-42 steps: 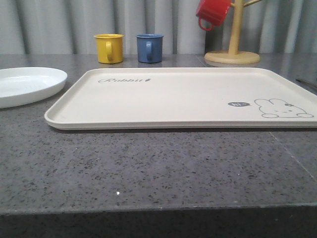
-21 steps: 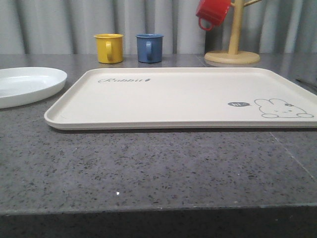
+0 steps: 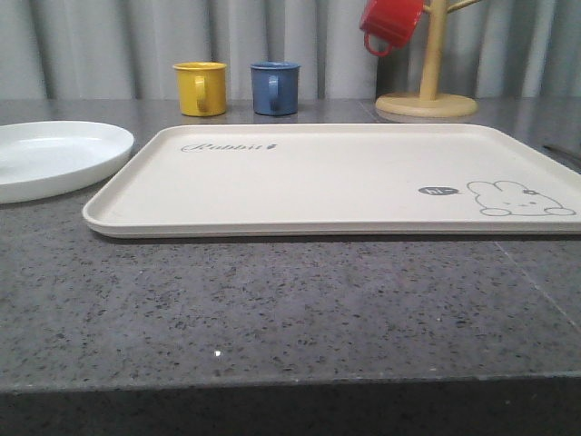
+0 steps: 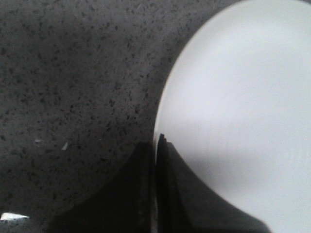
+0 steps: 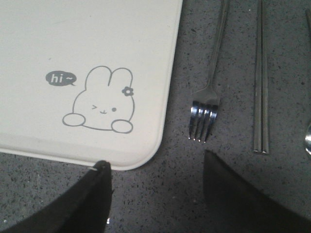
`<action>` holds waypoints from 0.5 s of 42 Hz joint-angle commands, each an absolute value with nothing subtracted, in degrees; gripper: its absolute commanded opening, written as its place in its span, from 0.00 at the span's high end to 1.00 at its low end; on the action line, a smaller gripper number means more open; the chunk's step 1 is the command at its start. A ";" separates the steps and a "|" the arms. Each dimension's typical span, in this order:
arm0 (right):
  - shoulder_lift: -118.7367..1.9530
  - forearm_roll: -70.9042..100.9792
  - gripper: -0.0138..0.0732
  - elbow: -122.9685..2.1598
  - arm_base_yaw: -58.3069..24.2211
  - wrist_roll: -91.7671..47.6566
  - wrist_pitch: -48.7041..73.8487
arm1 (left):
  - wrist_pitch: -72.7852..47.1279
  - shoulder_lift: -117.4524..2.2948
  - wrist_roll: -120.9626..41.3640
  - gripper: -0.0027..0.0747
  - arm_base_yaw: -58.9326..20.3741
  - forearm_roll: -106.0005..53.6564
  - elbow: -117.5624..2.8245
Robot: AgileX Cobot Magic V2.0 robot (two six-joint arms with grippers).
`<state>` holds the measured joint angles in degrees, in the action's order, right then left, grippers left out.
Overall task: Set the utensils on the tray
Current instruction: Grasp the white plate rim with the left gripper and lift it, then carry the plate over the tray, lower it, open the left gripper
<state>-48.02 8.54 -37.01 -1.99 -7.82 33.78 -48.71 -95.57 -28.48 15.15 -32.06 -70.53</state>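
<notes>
The round white plate (image 3: pixel 54 159) lies on the grey counter, just left of the cream rabbit tray (image 3: pixel 318 177). In the left wrist view my left gripper (image 4: pixel 156 141) is shut on the plate's (image 4: pixel 243 97) rim, one finger over the dish and one outside it. My right gripper (image 5: pixel 155 160) is open above bare counter, beside the tray's (image 5: pixel 97 39) rabbit corner. Just past its fingers the fork (image 5: pixel 209 97) lies next to the tray's edge. The chopsticks (image 5: pixel 261 82) lie parallel beyond the fork, and the spoon's (image 5: pixel 308 138) bowl shows at the frame edge.
A yellow mug (image 3: pixel 200 88) and a blue mug (image 3: pixel 274 87) stand behind the tray. A red mug (image 3: pixel 390 23) hangs on a wooden mug tree (image 3: pixel 427 100) at the back right. The counter's front edge runs close to the camera.
The plate has slid a little to the right, toward the tray. The tray and mugs have stayed where they were.
</notes>
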 commanded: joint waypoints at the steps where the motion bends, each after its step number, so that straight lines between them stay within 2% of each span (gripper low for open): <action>1: -47.95 8.71 0.33 -38.91 -1.90 -8.24 30.64 | -50.80 -92.63 -28.80 0.99 15.16 -33.67 -75.39; 9: -47.95 8.71 0.33 -38.91 -1.90 -8.24 30.64 | -58.34 -90.77 -28.80 0.99 13.87 -38.41 -82.90; 21: -47.95 8.71 0.33 -38.91 -1.90 -8.24 30.64 | -59.44 -91.47 -28.80 0.99 2.46 -38.47 -85.33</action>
